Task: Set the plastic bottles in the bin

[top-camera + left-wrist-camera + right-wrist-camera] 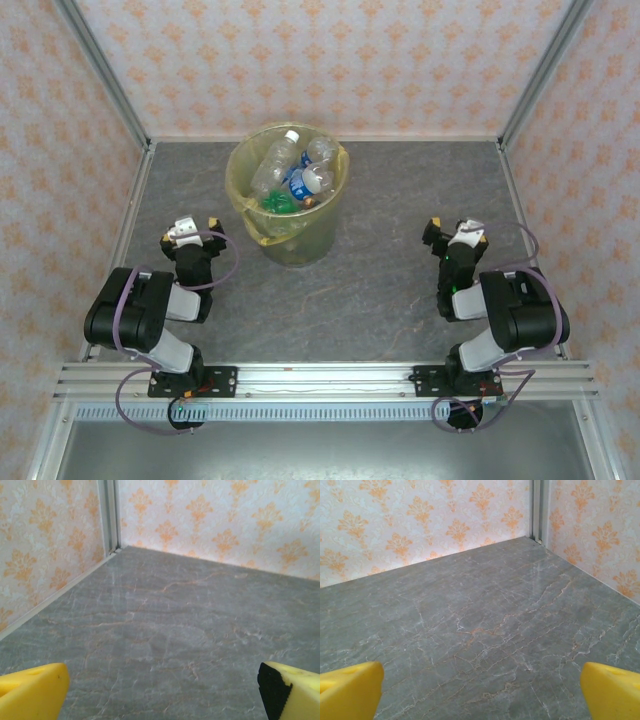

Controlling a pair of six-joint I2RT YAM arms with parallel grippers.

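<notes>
Okay, both claws were wide open, gripping nothing. Left claw (pixel 197 224) sat low over the table (pixel 380 300), its yellow fingers (pixel 32 692) spread with bare grey marbled surface between them. Right claw (pixel 452 231) was the same, fingers apart over bare table. Bin (pixel 295 245) stood ahead and to the right of the left claw, ahead and well to the left of the right claw, touching neither. Plastic bottles (pixel 290 170) lay piled inside the bin: mostly clear, one blue-labelled, some green.
</notes>
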